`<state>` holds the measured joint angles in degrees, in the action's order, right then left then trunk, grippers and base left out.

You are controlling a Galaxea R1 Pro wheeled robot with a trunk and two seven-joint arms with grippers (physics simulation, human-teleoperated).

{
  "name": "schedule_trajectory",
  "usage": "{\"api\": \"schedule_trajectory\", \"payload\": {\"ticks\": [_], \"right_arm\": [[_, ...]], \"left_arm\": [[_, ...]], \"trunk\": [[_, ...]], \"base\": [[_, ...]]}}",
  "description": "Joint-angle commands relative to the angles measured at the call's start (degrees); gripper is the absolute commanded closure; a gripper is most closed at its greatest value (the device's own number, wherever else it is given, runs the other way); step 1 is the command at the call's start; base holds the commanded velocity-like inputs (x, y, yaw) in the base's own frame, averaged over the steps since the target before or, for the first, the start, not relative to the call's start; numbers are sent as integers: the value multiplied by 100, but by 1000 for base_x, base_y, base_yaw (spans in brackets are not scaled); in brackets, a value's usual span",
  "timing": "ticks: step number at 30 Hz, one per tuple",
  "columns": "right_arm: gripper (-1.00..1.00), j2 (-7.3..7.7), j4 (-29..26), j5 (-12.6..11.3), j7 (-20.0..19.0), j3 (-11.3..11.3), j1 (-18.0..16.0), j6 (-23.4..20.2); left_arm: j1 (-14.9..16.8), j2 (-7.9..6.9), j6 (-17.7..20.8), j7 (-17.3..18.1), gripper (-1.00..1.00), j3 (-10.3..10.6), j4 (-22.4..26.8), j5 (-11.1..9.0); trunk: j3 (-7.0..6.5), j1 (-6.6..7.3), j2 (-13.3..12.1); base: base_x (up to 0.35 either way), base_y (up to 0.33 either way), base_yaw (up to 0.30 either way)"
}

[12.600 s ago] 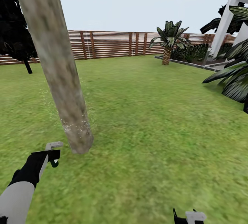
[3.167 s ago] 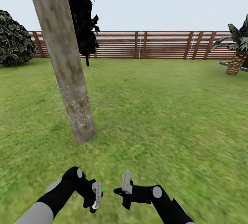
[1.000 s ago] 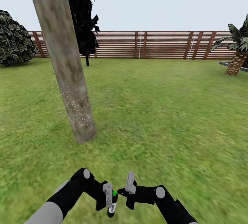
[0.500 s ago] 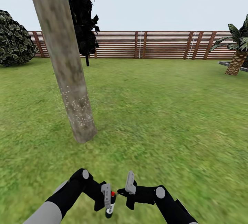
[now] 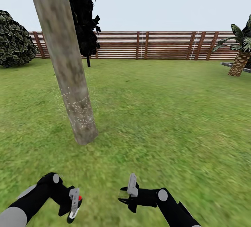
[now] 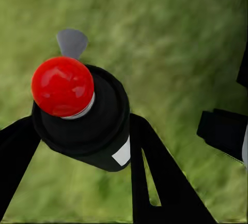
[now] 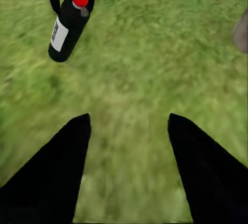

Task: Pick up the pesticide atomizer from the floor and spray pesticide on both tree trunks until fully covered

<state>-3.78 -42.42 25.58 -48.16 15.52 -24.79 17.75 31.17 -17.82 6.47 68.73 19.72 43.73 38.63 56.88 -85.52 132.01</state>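
Observation:
A thick grey-brown tree trunk (image 5: 68,63) leans up from the lawn ahead and to the left, and white pesticide specks (image 5: 79,110) dot its lower part. My left gripper (image 5: 74,206) hangs low at the left, well short of the trunk, shut on the dark pesticide atomizer (image 5: 78,199). Up close, the atomizer (image 6: 85,123) shows a red top and a white label between the left gripper's black fingers (image 6: 152,175). My right gripper (image 5: 129,191) is open and holds nothing. Past its spread fingers (image 7: 49,180), the atomizer (image 7: 68,25) hangs tilted over the grass.
A brown slat fence (image 5: 157,45) closes the far side of the lawn. A dark columnar tree (image 5: 82,14) stands behind the trunk, a round bush (image 5: 15,40) at far left, and a scaly palm (image 5: 240,57) by a paved edge at far right. Open grass (image 5: 167,115) lies ahead.
My left gripper has carried the atomizer to the left, away from the right gripper. The dot on the atomizer's top went from green to red. The right arm stayed put.

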Motion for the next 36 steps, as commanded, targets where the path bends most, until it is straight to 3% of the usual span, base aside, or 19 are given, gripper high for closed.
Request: {"api": "schedule_trajectory", "payload": {"ticks": [1,5,6,7,9,10,11,12,13,14,15,17,19,22,23,26,29,36], "right_arm": [[-100,0,-1,-3,4,-7,0,0],[-100,51,5,-1,207,-21,0,-21],[-100,62,28,0,491,-22,0,-27],[-100,80,161,-2,1014,-21,0,-31],[-100,89,512,-34,1948,-29,0,-27],[-100,84,695,-47,2575,-82,2,-22],[-100,71,969,-61,3580,-244,15,-14],[-100,63,1256,-70,4254,-335,24,-9],[-100,52,1593,-79,4835,-384,29,-4],[-100,42,2046,-84,5514,-419,33,4],[-100,40,2264,-90,5815,-428,34,16],[-100,68,2917,-325,6897,-452,42,401],[-100,93,3134,-775,7592,-460,51,949],[-100,78,3256,-1407,7940,-443,76,1209],[-100,63,3296,-1471,7961,-442,95,1237],[-100,34,3402,-1540,7982,-446,114,1266],[-100,75,3742,-1536,7973,-440,123,1350],[-100,29,3736,-1554,7986,-459,123,1562]], "left_arm": [[-3,-58,2,-6,100,-8,-2,-11],[-6,-107,56,-81,100,-47,3,-9],[-6,-103,117,-169,100,-140,5,-11],[-6,-100,182,-463,100,-400,3,-31],[-30,-47,216,-1269,100,-1085,-132,-141],[-48,36,201,-1734,100,-1591,-382,-340],[-63,123,139,-2281,100,-2233,-821,-705],[-69,149,-6,-2612,100,-2639,-1126,-983],[-77,157,-297,-2886,100,-3041,-1425,-1275],[-170,162,-834,-3235,100,-3575,-1788,-1637],[-263,163,-1102,-3438,100,-3819,-1920,-1766],[-909,201,-2064,-4553,100,-4688,-2132,-2067],[-1313,353,-2785,-5358,100,-5056,-2278,-2243],[-1471,522,-3226,-6033,100,-5151,-2767,-2322],[-1481,541,-3260,-6096,100,-5158,-2931,-2328],[-1491,632,-3342,-6161,100,-5171,-3136,-2338],[-1491,813,-3549,-6095,100,-5142,-3201,-2292],[-1555,808,-3548,-6153,100,-5145,-3214,-2291]], "trunk": [[0,0,0],[0,0,0],[0,0,0],[0,0,0],[0,0,0],[0,0,0],[0,0,0],[0,0,0],[0,0,0],[0,0,0],[0,0,0],[0,0,0],[0,0,0],[0,0,0],[0,0,0],[0,0,0],[0,0,0],[0,0,0]], "base": [[0,0,0],[0,0,0],[0,0,0],[0,0,0],[0,0,0],[0,0,0],[0,0,0],[0,0,0],[0,0,0],[0,0,0],[0,0,0],[0,0,0],[0,0,0],[0,0,0],[0,0,0],[0,0,0],[0,0,0],[-14,0,0]]}}
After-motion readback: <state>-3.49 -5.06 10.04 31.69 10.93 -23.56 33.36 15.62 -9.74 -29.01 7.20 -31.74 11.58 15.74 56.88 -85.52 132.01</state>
